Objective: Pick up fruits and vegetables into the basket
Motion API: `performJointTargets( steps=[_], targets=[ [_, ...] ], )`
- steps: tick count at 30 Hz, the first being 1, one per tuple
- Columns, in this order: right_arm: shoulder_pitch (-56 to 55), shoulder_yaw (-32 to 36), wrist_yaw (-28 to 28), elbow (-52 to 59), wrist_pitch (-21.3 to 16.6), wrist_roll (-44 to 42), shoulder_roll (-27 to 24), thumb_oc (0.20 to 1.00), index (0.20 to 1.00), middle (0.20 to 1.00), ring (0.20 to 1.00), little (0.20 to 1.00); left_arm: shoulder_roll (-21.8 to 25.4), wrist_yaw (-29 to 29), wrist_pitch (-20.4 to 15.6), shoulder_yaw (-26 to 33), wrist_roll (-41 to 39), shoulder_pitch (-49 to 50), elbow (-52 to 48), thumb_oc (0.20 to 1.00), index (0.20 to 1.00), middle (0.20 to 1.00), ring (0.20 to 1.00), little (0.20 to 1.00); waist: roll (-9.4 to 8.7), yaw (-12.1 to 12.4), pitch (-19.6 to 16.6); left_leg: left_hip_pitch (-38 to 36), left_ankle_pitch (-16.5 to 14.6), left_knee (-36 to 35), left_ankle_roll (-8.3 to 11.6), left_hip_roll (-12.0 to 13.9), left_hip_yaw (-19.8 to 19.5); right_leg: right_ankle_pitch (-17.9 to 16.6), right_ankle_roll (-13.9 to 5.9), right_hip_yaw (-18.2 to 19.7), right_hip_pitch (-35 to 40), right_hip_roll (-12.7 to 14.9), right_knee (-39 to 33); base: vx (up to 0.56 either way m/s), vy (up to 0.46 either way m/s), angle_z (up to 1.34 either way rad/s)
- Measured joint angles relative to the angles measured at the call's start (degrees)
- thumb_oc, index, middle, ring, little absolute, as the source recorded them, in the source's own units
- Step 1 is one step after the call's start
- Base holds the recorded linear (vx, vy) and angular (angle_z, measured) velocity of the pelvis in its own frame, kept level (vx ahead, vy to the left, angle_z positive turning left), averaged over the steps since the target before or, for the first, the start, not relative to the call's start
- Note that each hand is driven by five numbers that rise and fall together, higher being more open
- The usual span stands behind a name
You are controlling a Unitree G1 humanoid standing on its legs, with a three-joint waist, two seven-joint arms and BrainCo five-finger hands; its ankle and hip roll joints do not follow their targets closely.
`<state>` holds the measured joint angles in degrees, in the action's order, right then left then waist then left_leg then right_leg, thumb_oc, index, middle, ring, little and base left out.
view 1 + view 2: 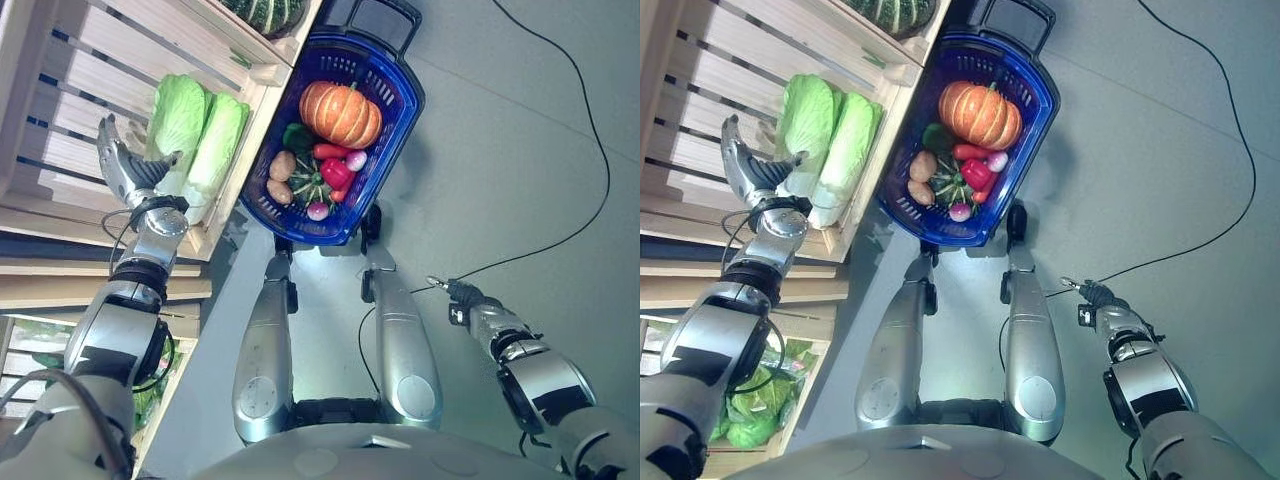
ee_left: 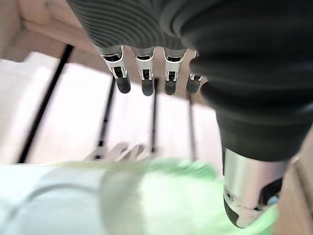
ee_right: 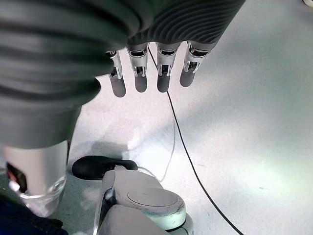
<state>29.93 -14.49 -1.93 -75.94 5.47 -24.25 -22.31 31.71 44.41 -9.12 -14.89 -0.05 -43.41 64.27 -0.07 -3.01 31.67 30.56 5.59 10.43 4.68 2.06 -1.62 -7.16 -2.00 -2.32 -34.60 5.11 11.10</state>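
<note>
A blue basket stands on the floor beside a wooden shelf. It holds an orange pumpkin, a red pepper, two potatoes, a small green squash and some radishes. Two pale green cabbages lie side by side in a shelf crate. My left hand is open in that crate, its fingers straight and its thumb next to the nearer cabbage. My right hand hangs low over the floor at the right, open and empty.
A dark green striped squash sits in the crate further along the shelf. Leafy greens lie in a lower crate at the near left. Grey floor stretches to the right of the basket.
</note>
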Motion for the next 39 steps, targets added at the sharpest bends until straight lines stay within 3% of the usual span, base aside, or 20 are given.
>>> performJointTargets(
  steps=[9, 16, 31, 39],
  targets=[
    [2.5, -0.1, 1.1, 0.0, 0.4, 0.0, -0.6, 1.000, 1.000, 1.000, 1.000, 1.000, 0.1, -7.7, 6.6, -3.2, 0.0, -2.8, 7.0, 1.000, 1.000, 1.000, 1.000, 1.000, -0.52, -0.7, 0.0, 1.4, -1.8, 2.9, -0.23, 0.0, 0.2, 0.2, -0.25, 0.4, -0.3, -0.1, 0.1, 0.00, 0.022, -0.02],
    [4.3, -1.6, 1.4, 0.0, 0.8, 0.0, -1.7, 1.000, 1.000, 1.000, 1.000, 1.000, 0.4, -12.5, 9.0, -3.4, -0.6, -5.0, 10.2, 1.000, 1.000, 1.000, 1.000, 1.000, -1.40, -1.3, 0.0, 3.3, -3.0, 5.1, -0.51, 0.0, 1.2, 0.4, -0.57, 1.5, -2.3, -0.1, 1.4, 0.00, 0.018, -0.06],
    [5.1, -2.5, 1.7, 0.0, 1.0, -0.4, -1.7, 1.000, 1.000, 1.000, 1.000, 1.000, 1.0, -14.3, 12.1, -3.5, -2.3, -9.5, 13.6, 1.000, 1.000, 1.000, 1.000, 1.000, -2.22, -1.9, 0.0, 6.5, -4.0, 7.4, -0.53, 0.0, 1.3, 0.7, -0.71, 1.9, -5.3, -0.2, 3.0, 0.00, 0.000, 0.00],
    [7.1, -3.6, 1.5, 0.0, 1.1, -0.6, -1.7, 1.000, 1.000, 1.000, 1.000, 1.000, 1.3, -14.5, 15.9, -4.0, -2.5, -10.7, 13.6, 1.000, 1.000, 1.000, 1.000, 1.000, -2.46, -2.0, -0.1, 7.3, -4.2, 8.2, -0.52, 0.1, 1.2, 0.7, -0.72, 1.9, -5.7, -0.3, 3.0, 0.00, 0.000, 0.00]
  ],
)
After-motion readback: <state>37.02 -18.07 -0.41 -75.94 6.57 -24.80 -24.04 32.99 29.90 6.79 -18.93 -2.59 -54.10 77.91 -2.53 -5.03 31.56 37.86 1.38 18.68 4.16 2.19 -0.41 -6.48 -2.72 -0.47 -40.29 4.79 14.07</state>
